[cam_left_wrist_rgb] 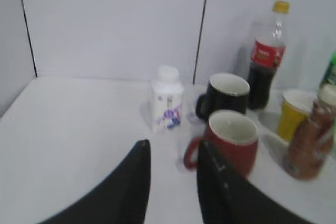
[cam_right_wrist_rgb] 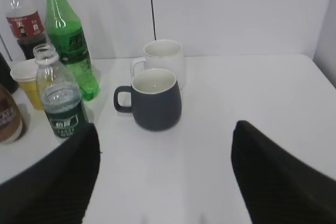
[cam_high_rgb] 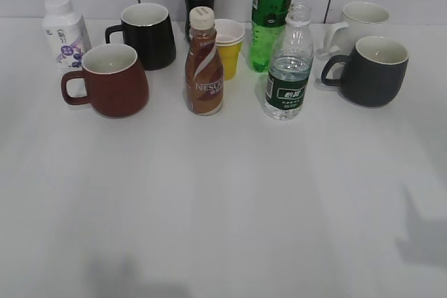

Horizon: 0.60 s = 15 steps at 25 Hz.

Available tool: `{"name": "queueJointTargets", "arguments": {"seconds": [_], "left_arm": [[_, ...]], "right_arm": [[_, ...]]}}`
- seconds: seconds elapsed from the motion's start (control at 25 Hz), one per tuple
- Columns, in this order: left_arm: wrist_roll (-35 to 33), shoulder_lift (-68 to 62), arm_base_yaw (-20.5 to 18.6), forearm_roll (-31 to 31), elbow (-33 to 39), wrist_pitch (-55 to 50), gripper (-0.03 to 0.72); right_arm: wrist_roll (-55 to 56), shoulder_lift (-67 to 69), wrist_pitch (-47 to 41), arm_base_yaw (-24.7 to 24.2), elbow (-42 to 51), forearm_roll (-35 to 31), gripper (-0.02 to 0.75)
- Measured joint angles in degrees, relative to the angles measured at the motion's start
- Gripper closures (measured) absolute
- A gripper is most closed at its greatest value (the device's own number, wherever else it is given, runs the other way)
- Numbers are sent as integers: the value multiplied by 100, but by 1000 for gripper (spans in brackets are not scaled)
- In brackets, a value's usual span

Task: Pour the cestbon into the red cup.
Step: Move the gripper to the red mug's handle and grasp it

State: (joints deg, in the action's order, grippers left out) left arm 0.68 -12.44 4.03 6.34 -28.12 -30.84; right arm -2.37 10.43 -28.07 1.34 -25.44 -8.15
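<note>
The cestbon point(cam_high_rgb: 288, 75) stands uncapped and upright right of centre on the bench point(cam_high_rgb: 223, 200), ready to pour; the red cup point(cam_high_rgb: 112, 79) sits well left, mouth up, a brown bottle point(cam_high_rgb: 204, 64) between them; the right tool point(cam_right_wrist_rgb: 163, 182) gapes wide, well away from the cestbon; the left tool point(cam_left_wrist_rgb: 173, 182) is slightly parted, empty.

Dark red cup point(cam_high_rgb: 112, 80), green-labelled clear cestbon point(cam_high_rgb: 288, 68)
</note>
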Motion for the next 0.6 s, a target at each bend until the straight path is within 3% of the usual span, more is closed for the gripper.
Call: {"name": "queueJointTargets", "arguments": {"seconds": [0.4,0.6], "left_arm": [[0,-2859,0,-665,283,3823,452],[214,-4482,0,-693,293,4934,452]], "right_arm": [[-119,1924,2127,267,54,-94,152],[-151,3029,2846,719,54,-115,152]]}}
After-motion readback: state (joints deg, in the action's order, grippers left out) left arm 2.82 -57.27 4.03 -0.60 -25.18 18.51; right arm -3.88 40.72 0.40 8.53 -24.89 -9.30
